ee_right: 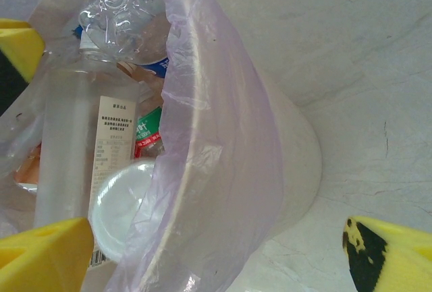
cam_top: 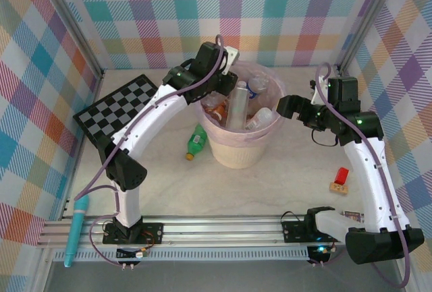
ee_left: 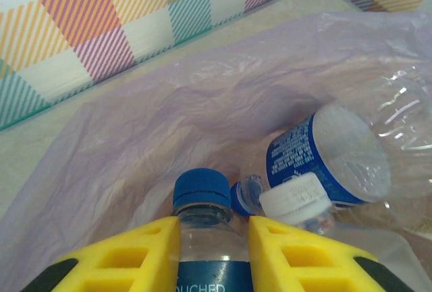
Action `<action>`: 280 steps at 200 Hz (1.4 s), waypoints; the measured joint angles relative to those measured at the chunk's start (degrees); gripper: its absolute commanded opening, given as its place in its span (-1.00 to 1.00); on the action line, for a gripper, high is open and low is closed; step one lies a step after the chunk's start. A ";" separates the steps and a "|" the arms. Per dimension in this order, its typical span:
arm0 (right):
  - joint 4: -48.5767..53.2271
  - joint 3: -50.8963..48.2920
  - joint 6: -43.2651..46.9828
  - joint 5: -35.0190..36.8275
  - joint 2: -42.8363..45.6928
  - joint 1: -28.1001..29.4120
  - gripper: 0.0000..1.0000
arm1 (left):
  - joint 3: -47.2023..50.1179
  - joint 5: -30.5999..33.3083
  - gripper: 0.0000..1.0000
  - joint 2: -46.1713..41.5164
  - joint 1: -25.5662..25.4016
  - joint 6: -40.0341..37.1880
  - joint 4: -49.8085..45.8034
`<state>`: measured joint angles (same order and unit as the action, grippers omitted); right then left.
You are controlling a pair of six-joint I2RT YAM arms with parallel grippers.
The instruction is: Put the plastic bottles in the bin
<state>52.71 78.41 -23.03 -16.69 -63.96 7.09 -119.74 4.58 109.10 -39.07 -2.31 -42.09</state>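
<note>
**Bottle Held Over a Crowded Bin**

A blue-capped bottle (ee_left: 200,187) was pinched just below its cap by the left gripper (ee_left: 214,235) above the bin (cam_top: 236,154), which was already heaped with bottles. The right gripper (cam_top: 291,106) was spread wide and empty, just beside the rim at 3 o'clock. A green bottle (cam_top: 196,141) lay on the table (cam_top: 283,184) at the bin's 9 o'clock — not yet collected. If released onto the pile, the held bottle could be deflected over the rim, and the pink liner (ee_right: 202,137) might be snagged by the right fingers.
</note>
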 measured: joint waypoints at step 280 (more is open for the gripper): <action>-0.74 0.44 -0.70 -2.45 0.15 0.00 0.90 | 49.94 -16.22 0.58 -44.83 31.15 15.87 5.46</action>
<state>51.96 78.85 -23.73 -19.14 -63.81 7.09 -69.80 -11.64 64.27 -7.92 13.56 -36.62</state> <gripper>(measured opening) 0.948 0.752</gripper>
